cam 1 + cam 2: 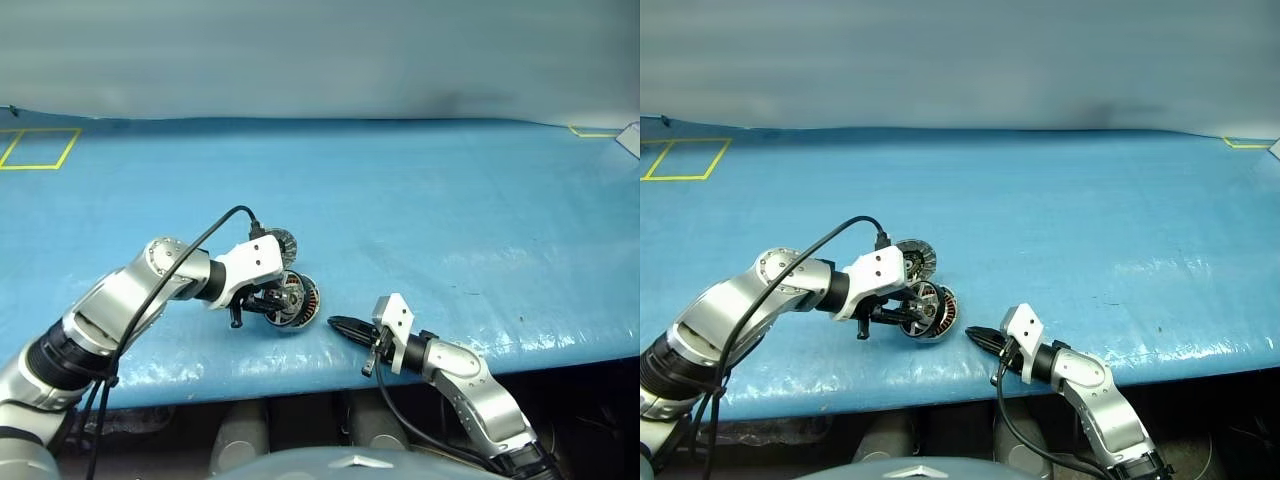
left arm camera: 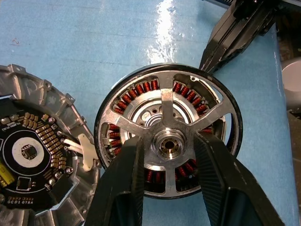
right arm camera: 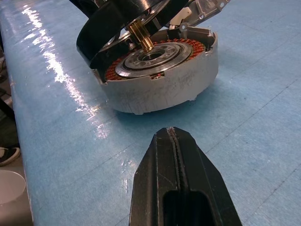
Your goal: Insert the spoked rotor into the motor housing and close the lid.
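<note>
Spoked rotor between left gripper fingers.

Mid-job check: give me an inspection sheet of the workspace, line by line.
Surface: blue table, glossy, yellow tape squares at far corners.
Job's things: rotor tilted over the housing, its brass shaft at the bearing, not seated; lid open beside it, circuit board up.
Clutter: nothing seen.
Claws: left claw grips the rotor, fingers either side of the hub; right claw shut, empty, resting short of the housing.
Cables: black cable looping over left arm; another under right wrist.
Surroundings: grey wall behind the table.
</note>
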